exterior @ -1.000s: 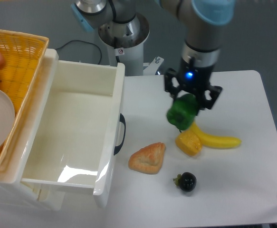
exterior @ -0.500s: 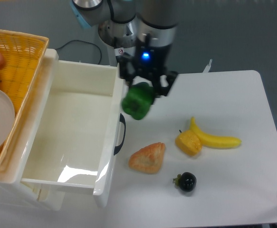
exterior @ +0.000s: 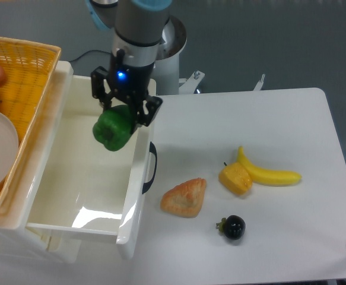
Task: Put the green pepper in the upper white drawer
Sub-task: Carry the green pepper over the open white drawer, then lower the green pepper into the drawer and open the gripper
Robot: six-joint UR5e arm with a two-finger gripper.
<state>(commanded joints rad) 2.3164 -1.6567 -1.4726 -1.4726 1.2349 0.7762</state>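
Gripper [exterior: 123,113] clamped on green pepper [exterior: 113,128], carried left since a second ago: from above the banana [exterior: 266,171], past the drawer's front wall, now hanging over the right part of upper white drawer [exterior: 48,228]. Pastry [exterior: 186,197] unmoved.

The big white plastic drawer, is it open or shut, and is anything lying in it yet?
Open. The white plastic drawer is pulled out with a bare floor. The glossy green bell pepper hangs above it, clamped in the gripper.

Single fixed camera, high frontal view, angled down over table [exterior: 279,119], mid-range
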